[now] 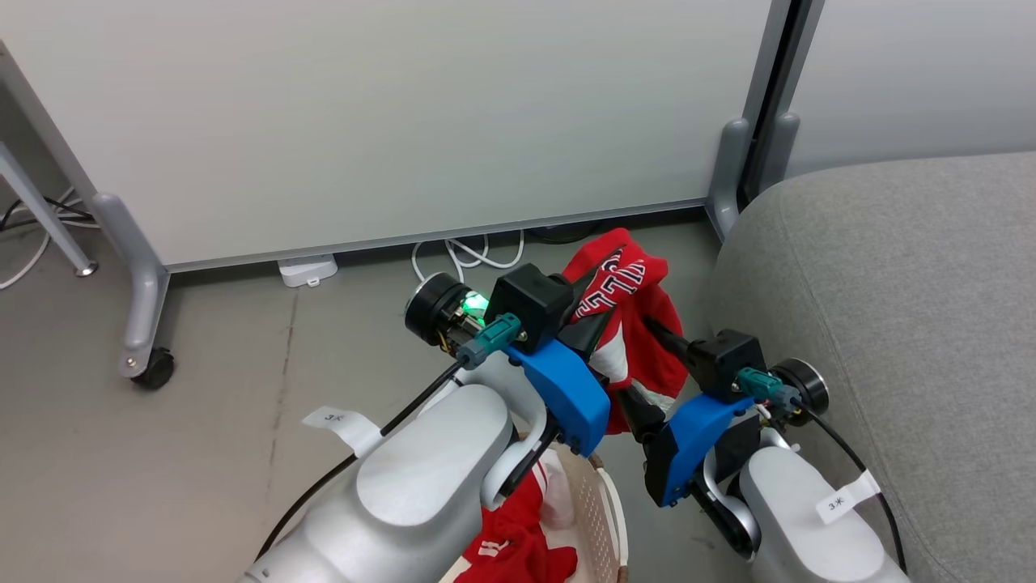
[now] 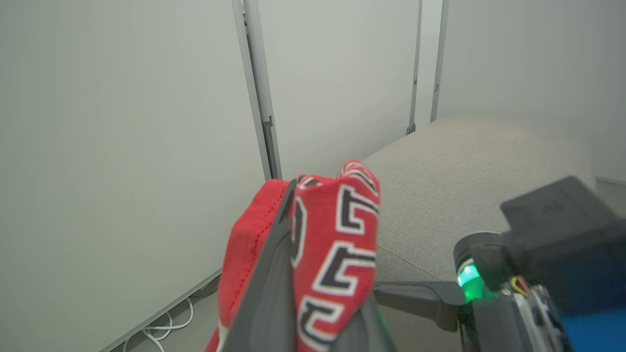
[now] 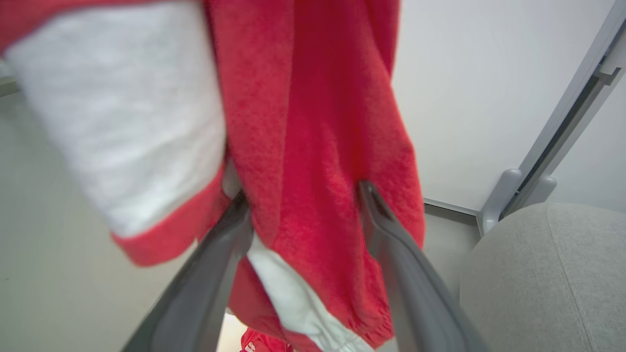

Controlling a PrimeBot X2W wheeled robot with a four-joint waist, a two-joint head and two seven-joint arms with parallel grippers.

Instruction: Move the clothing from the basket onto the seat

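My left gripper [image 1: 609,279] is shut on a red piece of clothing [image 1: 627,324] with white lettering and holds it up above the floor, between the basket and the seat. In the left wrist view the lettered fabric [image 2: 337,254] wraps over my left gripper [image 2: 296,188]. My right gripper [image 1: 637,356] stands open, lower and to the right, with the hanging red and white cloth [image 3: 318,146] draped between its spread fingers [image 3: 391,234]. The cream basket [image 1: 595,502] sits at the bottom, under my left forearm, with more red clothing [image 1: 518,542] in it. The grey seat [image 1: 890,308] fills the right side.
White partition panels [image 1: 388,113] on grey feet with a caster [image 1: 154,368] stand behind. A power strip [image 1: 307,270] and white cables [image 1: 469,251] lie on the floor at their base. A metal leg [image 1: 48,219] stands at the far left. Bare grey floor [image 1: 202,421] lies left of the basket.
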